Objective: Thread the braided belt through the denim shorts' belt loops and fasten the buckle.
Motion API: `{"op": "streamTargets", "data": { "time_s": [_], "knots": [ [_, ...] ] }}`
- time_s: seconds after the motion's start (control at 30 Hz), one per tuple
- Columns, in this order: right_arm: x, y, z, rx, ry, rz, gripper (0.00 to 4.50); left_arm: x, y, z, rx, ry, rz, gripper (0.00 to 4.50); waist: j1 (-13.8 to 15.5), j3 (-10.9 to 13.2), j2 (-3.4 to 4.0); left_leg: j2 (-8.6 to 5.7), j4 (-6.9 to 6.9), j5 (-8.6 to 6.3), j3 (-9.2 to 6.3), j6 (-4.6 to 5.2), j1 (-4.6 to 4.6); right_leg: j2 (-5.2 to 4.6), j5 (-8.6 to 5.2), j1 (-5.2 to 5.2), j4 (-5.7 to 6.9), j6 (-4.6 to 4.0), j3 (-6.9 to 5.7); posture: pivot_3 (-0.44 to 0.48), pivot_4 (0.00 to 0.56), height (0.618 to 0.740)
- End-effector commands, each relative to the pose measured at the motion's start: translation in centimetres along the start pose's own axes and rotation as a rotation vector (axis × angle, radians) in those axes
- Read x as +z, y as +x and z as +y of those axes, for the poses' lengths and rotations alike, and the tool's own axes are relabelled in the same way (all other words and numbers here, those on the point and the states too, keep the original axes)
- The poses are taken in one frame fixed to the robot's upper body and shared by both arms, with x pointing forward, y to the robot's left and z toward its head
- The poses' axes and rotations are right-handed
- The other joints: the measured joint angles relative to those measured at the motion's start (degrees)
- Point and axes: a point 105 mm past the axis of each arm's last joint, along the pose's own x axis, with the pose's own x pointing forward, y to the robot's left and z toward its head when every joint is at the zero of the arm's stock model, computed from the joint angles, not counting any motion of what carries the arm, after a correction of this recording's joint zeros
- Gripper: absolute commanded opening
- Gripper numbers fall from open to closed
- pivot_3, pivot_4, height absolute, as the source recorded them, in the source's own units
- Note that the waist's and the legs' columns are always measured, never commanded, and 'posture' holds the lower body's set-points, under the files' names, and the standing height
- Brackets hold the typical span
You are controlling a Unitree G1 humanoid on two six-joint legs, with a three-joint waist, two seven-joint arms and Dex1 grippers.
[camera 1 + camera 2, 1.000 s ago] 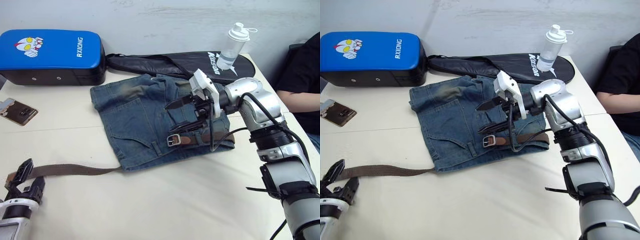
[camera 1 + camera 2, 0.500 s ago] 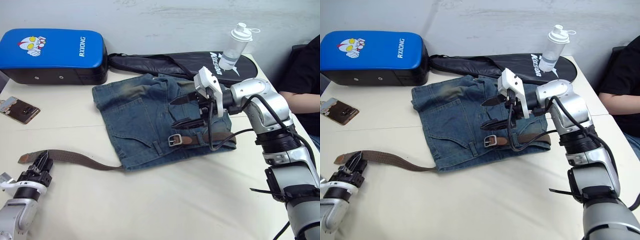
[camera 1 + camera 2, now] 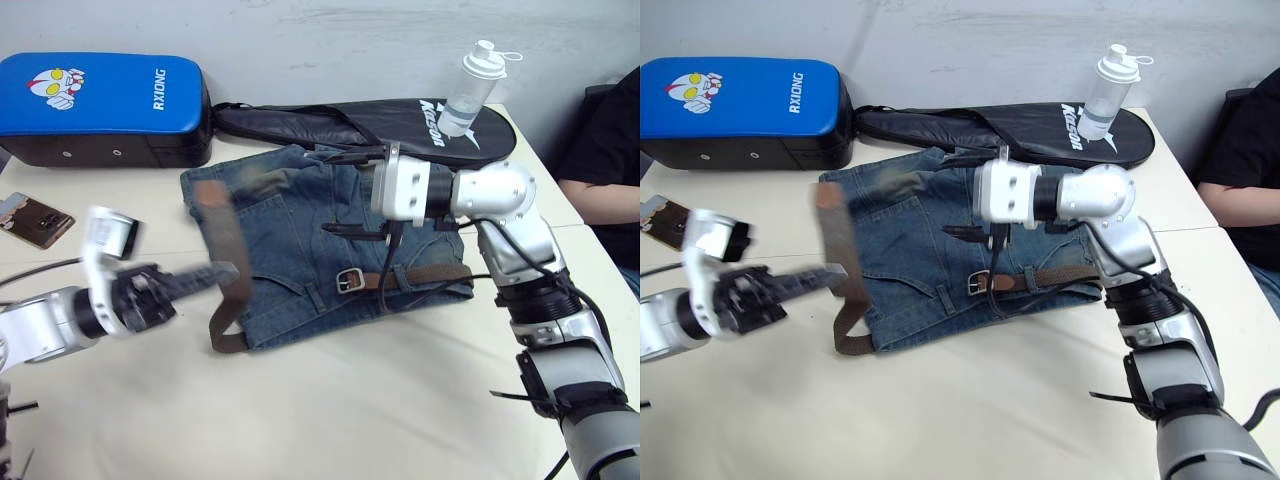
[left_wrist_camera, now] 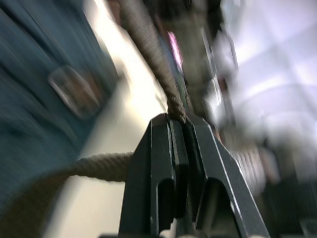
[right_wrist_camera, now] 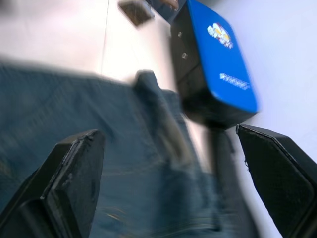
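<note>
belt's free end swings up over the shorts

the left gripper (image 3: pixel 205 277), clamped on the braided belt (image 3: pixel 222 262), has swept in from the tabletop's near left corner within the last second, lifting the strap's tail off the table into a loop above the denim shorts' (image 3: pixel 290 240) left edge. the buckle (image 3: pixel 348 280) lies on the waistband near the shorts' middle. the right gripper (image 3: pixel 345 195) has turned level above the denim, fingers wide apart and empty. judged from this, the tail is being carried toward the buckle for fastening. the pale table (image 3: pixel 330 400) holds a blue pad (image 3: pixel 105 108), a black racket bag (image 3: pixel 340 125), a bottle (image 3: pixel 470 90) and a phone (image 3: pixel 30 218); a seated person (image 3: pixel 605 160) waits at the right edge.
</note>
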Motion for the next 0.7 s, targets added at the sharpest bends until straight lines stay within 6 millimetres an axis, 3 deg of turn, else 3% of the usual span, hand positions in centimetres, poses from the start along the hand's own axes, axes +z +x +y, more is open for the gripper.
{"op": "streamTargets", "data": {
  "time_s": [0.03,0.23,0.7],
  "knots": [
    [0.9,0.5,0.7,-0.075,-0.355,-0.067,4.50,0.4,1.6,-1.7,-0.236,0.067,0.239,0.09,-0.44,0.05,-0.04,0.12,0.10,0.04,0.03,-0.02,-0.06,0.19,-0.02,-0.04,0.02,0.04,0.04,0.000,0.150,0.740],
    [1.8,0.4,1.2,-0.149,-0.486,-0.148,4.50,1.7,2.3,-0.6,-0.322,0.132,0.351,0.09,-0.53,0.07,-0.05,0.24,0.14,0.13,0.17,-0.25,0.04,0.78,-0.07,-0.25,0.24,-0.06,0.56,0.000,0.150,0.740],
    [2.7,0.8,3.9,-0.108,-0.453,-0.247,4.50,2.8,2.7,0.1,-0.397,0.183,0.375,0.09,-0.36,0.09,-0.08,0.40,0.39,0.23,0.33,-0.16,0.06,0.80,-0.17,-0.67,0.97,-0.23,1.17,0.000,0.150,0.740]
  ]
}}
